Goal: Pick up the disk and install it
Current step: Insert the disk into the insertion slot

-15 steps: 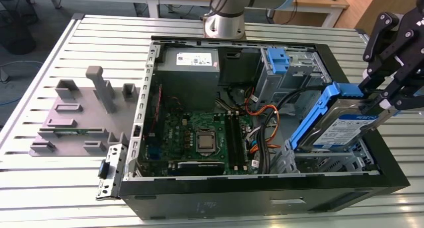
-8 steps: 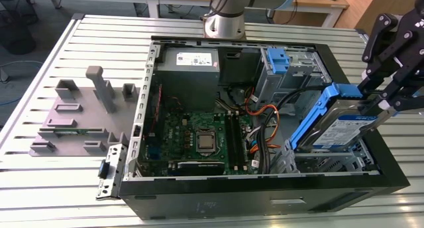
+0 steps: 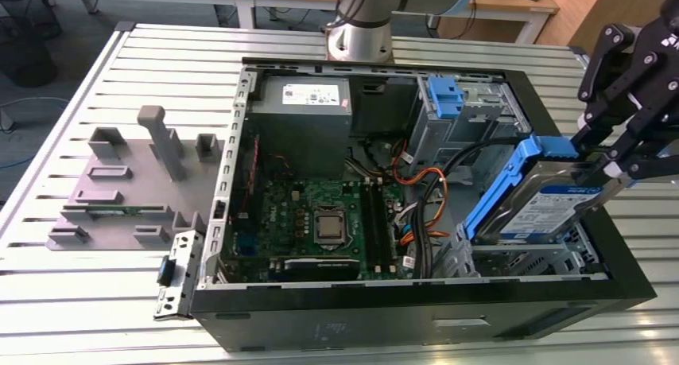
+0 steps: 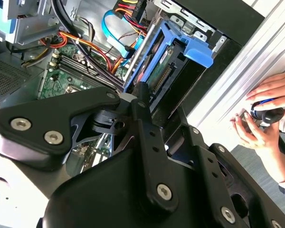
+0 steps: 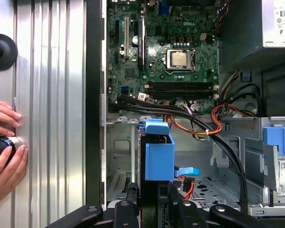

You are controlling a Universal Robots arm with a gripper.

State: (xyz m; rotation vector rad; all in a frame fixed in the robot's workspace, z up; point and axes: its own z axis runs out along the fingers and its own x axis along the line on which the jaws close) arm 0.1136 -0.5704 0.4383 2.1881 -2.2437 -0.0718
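The disk is a silver-grey drive with a white-and-blue label and blue carrier rails. It hangs tilted on edge over the drive bay at the exterior view's right of the open computer case. My gripper is shut on its upper edge. In the first wrist view the disk is seen edge-on, its blue rail between my gripper and the bay's metal cage. In the second wrist view the disk points down toward the case beyond my gripper.
Orange and black cables run beside the bay. A grey power-supply box and a bare blue carrier sit at the case's back. A grey fixture plate lies at the exterior view's left. A person's hands rest on the table.
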